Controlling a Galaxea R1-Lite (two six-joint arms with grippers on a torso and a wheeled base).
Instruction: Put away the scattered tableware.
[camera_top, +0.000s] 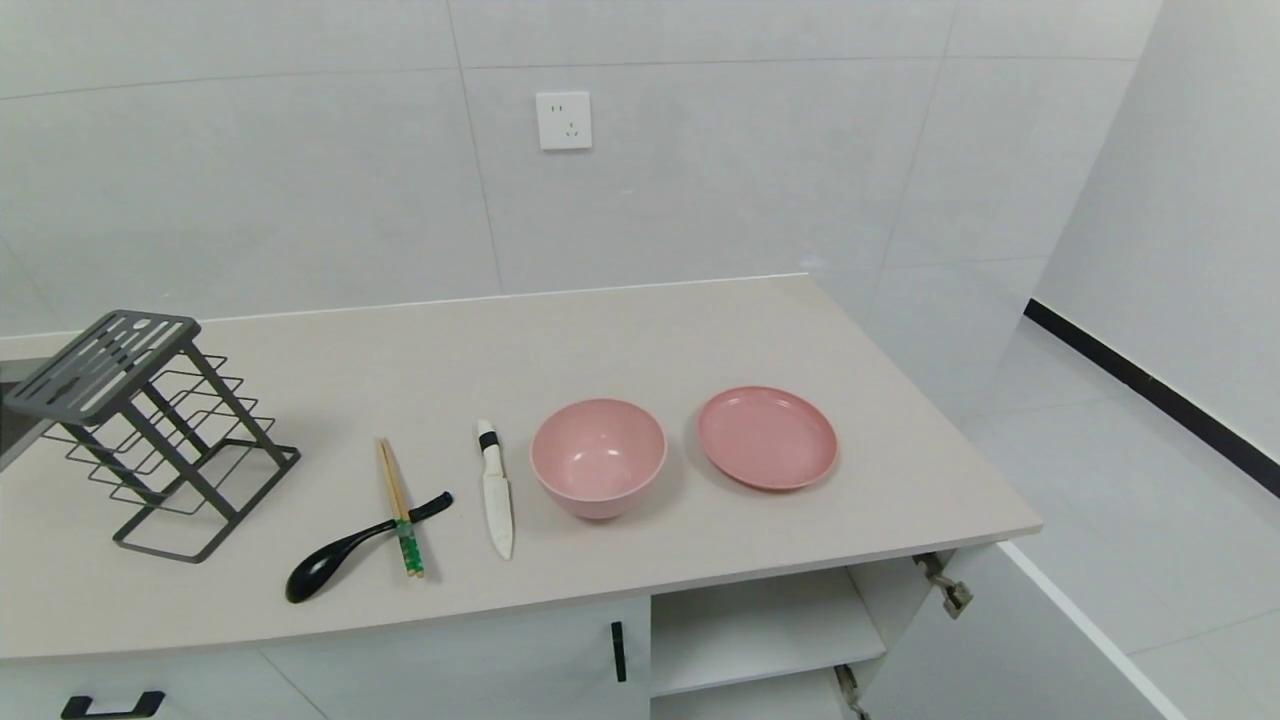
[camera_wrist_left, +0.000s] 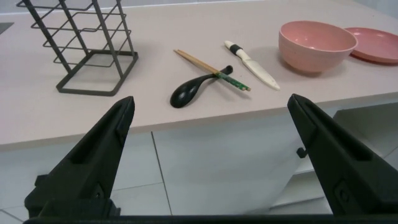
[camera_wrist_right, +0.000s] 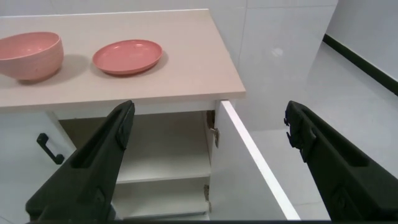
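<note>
Bowl (camera_top: 598, 455), plate (camera_top: 767, 436), knife (camera_top: 496, 490), chopsticks (camera_top: 400, 505) and spoon (camera_top: 350, 550) lie untouched on the tabletop (camera_top: 650, 340). Best, I judge, to start with the plate: take its rim from the side and carry it level to the open cabinet shelf (camera_top: 750, 625). Plate and bowl sit ahead of and below the right gripper (camera_wrist_right: 209, 106); spoon and chopsticks ahead of the left gripper (camera_wrist_left: 210, 99). Both grippers gape, empty.

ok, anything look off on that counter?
The chopsticks cross the black spoon at its handle, touching it. Below the counter, the right cabinet door stands open. Nothing looks spilled or broken.
</note>
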